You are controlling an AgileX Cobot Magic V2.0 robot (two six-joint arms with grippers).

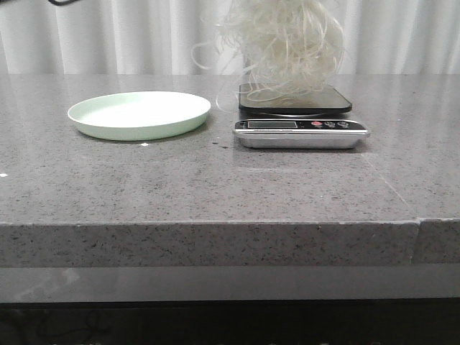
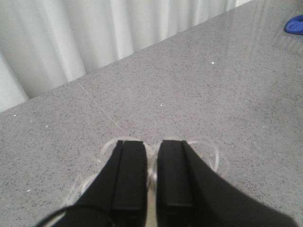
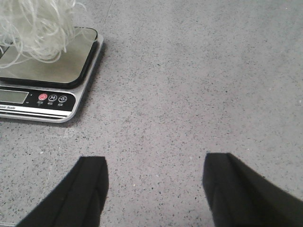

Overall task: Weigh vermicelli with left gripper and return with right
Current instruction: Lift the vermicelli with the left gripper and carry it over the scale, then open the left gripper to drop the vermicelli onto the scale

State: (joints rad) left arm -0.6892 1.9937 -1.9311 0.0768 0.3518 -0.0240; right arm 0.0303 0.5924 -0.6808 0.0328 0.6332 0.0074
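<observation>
Speckled grey stone table (image 1: 215, 187), glossy black-topped metal scale (image 1: 300, 134), matt plate (image 1: 139, 114)

Granite table (image 1: 215, 187): plate (image 1: 139, 115), scale (image 1: 300, 122).

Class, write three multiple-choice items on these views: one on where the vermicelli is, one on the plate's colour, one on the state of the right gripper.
1. The vermicelli is
A. lying in the plate
B. over the scale
C. on the bare table

2. The plate is
A. pale green
B. red
C. black

3. The right gripper is
A. shut on the vermicelli
B. open and holding nothing
C. gripping the plate

Key: 1 B, the strands hang down to the scale's platform. 2 A, the front view shows its light green rim. 3 B, its fingers stand wide apart over bare table.
</observation>
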